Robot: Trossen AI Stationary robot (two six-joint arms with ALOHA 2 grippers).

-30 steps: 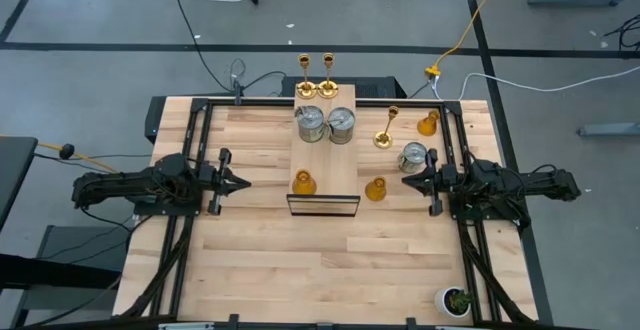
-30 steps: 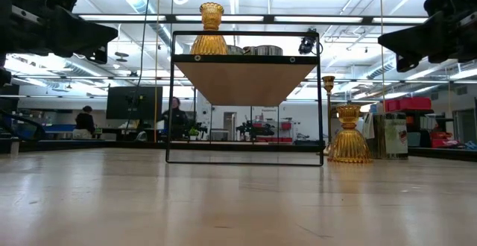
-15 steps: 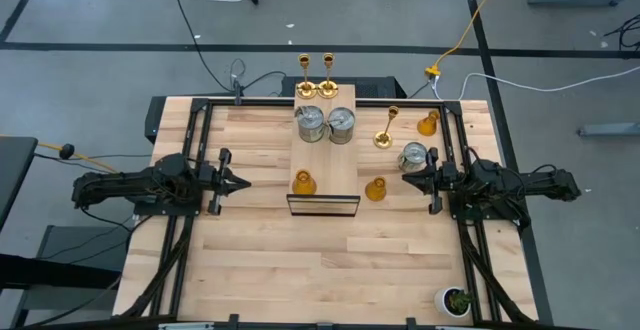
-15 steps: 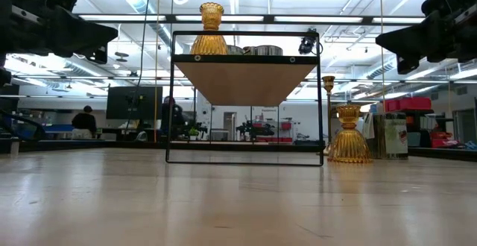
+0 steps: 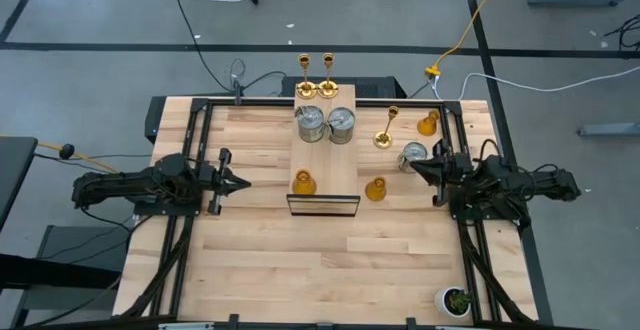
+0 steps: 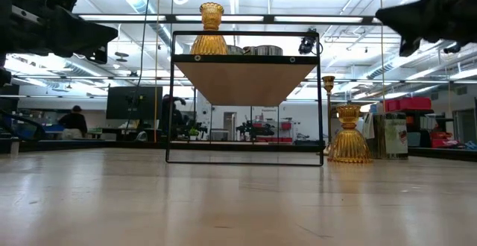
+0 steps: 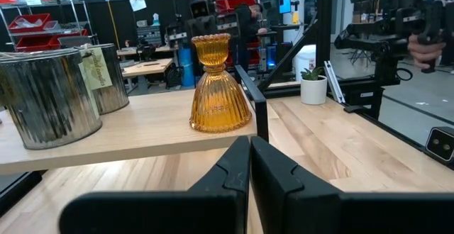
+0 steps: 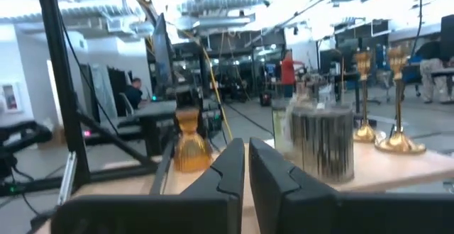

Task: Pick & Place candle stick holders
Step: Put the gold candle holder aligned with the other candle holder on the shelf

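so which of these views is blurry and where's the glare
Right wrist view: soft all over, the silver can and gold candlesticks smeared. Left wrist view: crisp on the amber holder. Low view: bright ceiling lights wash out the top. High view: evenly lit.

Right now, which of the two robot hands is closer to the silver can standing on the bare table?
The right gripper. It hovers shut right beside the silver can. The left gripper, also shut, waits across the table, beyond the raised shelf.

It was a robotics lab or workshop: ceiling strip lights (image 6: 246, 16), a wall monitor (image 6: 134, 102), red storage bins (image 7: 27, 23), floor cables (image 5: 480, 10) and people at benches (image 6: 73, 119).
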